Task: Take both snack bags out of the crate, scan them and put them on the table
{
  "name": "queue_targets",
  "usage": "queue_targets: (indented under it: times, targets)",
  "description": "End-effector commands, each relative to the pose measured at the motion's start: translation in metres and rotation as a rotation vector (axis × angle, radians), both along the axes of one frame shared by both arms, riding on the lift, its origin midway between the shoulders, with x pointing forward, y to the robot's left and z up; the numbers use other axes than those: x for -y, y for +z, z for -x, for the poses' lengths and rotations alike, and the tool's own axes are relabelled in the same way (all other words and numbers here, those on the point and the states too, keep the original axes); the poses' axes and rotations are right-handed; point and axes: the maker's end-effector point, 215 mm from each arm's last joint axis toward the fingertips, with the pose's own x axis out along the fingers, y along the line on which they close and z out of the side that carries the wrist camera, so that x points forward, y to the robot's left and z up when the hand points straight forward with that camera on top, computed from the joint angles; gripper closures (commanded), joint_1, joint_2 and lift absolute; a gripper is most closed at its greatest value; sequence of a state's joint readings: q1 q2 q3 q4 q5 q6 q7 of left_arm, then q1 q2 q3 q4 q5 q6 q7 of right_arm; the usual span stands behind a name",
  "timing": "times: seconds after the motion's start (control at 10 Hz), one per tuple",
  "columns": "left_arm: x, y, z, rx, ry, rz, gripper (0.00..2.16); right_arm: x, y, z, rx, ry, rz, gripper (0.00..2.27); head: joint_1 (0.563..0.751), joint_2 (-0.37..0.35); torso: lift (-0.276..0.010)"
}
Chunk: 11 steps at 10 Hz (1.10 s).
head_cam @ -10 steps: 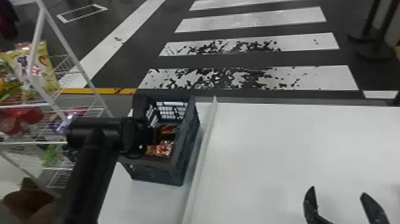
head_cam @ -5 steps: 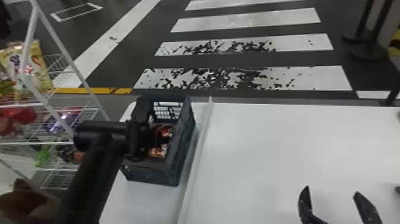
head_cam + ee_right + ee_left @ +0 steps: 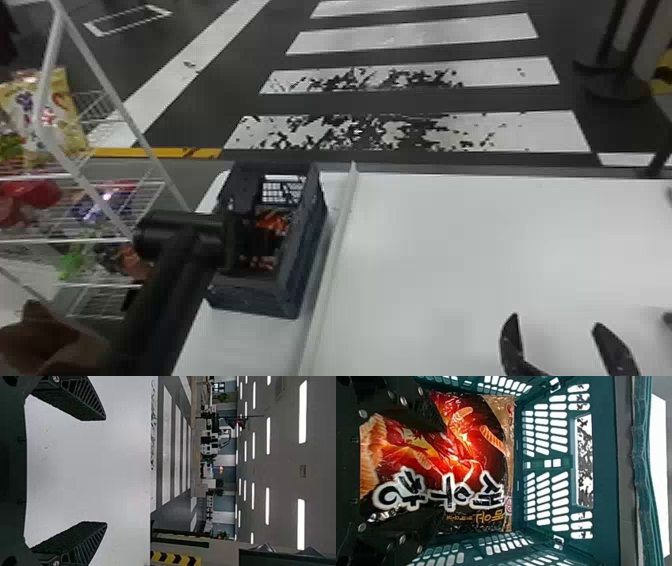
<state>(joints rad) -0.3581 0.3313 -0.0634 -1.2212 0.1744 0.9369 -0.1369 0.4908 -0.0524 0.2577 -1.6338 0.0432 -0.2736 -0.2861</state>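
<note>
The glossy black, red and orange snack bag (image 3: 466,459) lies inside the dark blue-green plastic crate with slotted walls (image 3: 245,297). Within that crate, the black left gripper (image 3: 441,473) has its two flat fingers spread on either side of the bag's printed face. Whether a second bag lies beneath cannot be told. Well to the right of the crate and nearer the robot, the black right gripper (image 3: 556,320) holds its fingers wide apart over the smooth white table (image 3: 475,240). The step in hand looks to be grasping the first bag. Closing too shallowly could pinch only slick film, letting the bag slide back into the crate; squeezing too hard could crush its contents. Lifting at a slant might snag the bag or fingers on the crate's rim and tip it.
</note>
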Motion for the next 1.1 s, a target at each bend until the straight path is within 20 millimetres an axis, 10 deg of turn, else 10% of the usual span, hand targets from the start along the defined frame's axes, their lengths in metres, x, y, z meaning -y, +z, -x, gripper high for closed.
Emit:
queue_targets:
  times: [0.0,0.1,1.0]
  targets:
    - [-0.003,-0.001,-0.006,0.022,-0.016,-0.03,1.12,-0.001,0.0,0.0,-0.002,0.004,-0.007,0.04,0.695,0.249,-0.092]
    - [-0.009,0.002,-0.009,0.037,0.001,-0.059,2.11,-0.001,0.0,0.0,-0.002,0.005,-0.008,0.04,0.695,0.251,-0.092]
    - [-0.015,0.064,0.016,0.02,0.038,0.032,2.14,-0.002,-0.001,0.001,-0.004,0.003,-0.013,0.04,0.695,0.268,-0.092]
